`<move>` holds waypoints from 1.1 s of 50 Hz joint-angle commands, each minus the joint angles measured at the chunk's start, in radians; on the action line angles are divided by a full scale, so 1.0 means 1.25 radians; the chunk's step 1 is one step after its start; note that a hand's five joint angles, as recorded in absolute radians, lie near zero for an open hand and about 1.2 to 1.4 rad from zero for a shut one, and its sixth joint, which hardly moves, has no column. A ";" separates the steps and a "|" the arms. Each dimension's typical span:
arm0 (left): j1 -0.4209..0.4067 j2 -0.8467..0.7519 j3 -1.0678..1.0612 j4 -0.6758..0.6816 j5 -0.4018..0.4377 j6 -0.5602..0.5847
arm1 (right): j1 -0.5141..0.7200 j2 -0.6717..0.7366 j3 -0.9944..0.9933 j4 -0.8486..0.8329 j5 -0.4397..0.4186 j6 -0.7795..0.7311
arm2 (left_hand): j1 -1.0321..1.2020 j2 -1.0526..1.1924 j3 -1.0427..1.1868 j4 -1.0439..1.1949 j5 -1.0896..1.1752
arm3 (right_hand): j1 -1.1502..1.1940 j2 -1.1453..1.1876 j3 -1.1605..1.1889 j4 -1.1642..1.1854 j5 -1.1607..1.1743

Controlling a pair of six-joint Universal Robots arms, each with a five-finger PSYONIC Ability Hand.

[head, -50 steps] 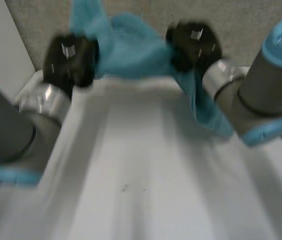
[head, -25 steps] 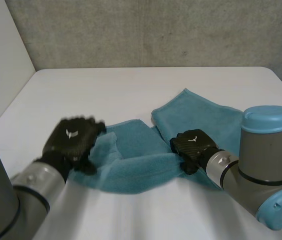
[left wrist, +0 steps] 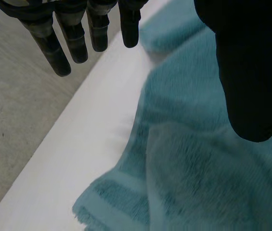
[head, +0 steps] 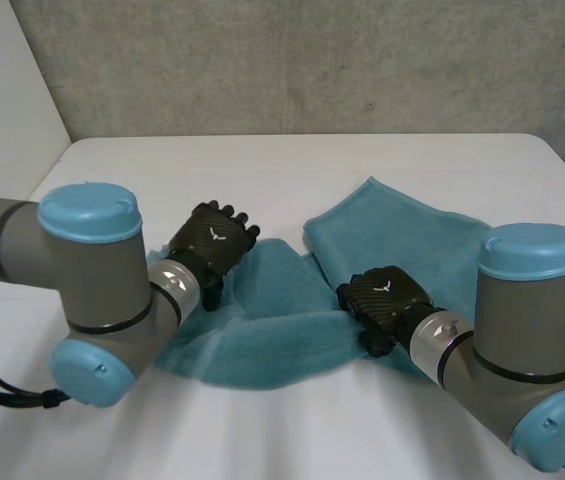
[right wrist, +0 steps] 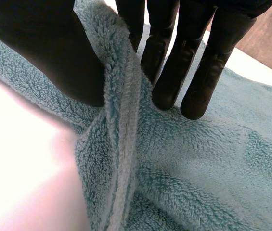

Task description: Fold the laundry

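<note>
A rumpled teal terry-cloth towel lies on the white bench. Its long axis runs slantwise from the near left, by the left arm, out to the far right. The right robot hand sits at the middle of the towel's near edge and grasps it: in its wrist view a raised ridge of pile is pinched between the thumb and the fingers. The left robot hand is released, its fingers straight, set apart from the thumb and holding nothing. It hovers at the towel's left end, with cloth under its palm and bare bench beyond its fingertips. The loose left end lies nearest this hand, on its thumb side, so the next grasp probably falls to it.
</note>
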 commanded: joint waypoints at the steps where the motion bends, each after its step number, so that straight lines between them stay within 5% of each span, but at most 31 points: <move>1: 0.017 -0.038 0.037 -0.041 0.005 0.059 | 0.002 0.001 0.000 0.000 0.000 0.000 | 0.025 0.023 0.015 0.022 0.012 | 0.362 0.174 0.167 0.166 0.193; 11: 0.020 -0.075 0.077 -0.148 0.016 0.074 | 0.002 0.003 0.004 -0.005 0.000 0.000 | 0.131 0.129 0.121 0.128 0.118 | 0.362 0.174 0.167 0.166 0.193; 29: 0.039 -0.118 0.111 -0.159 0.010 0.095 | 0.006 0.003 0.006 -0.005 -0.001 -0.001 | 0.187 0.185 0.177 0.184 0.174 | 0.362 0.174 0.167 0.166 0.193; 40: 0.042 -0.114 0.112 -0.148 -0.017 0.106 | 0.005 0.005 0.005 -0.005 -0.001 -0.001 | 0.952 0.950 0.942 0.949 0.939 | 0.362 0.174 0.167 0.166 0.193; 54: 0.047 0.097 0.000 0.003 -0.067 0.094 | -0.006 -0.004 -0.005 0.002 0.007 0.007 | 0.953 0.950 0.942 0.950 0.939 | 0.362 0.174 0.167 0.166 0.193; 55: 0.051 0.111 -0.014 0.012 -0.067 0.094 | -0.006 -0.010 -0.011 0.007 0.007 0.017 | 0.953 0.950 0.942 0.950 0.939 | 0.139 -0.048 -0.056 -0.057 -0.029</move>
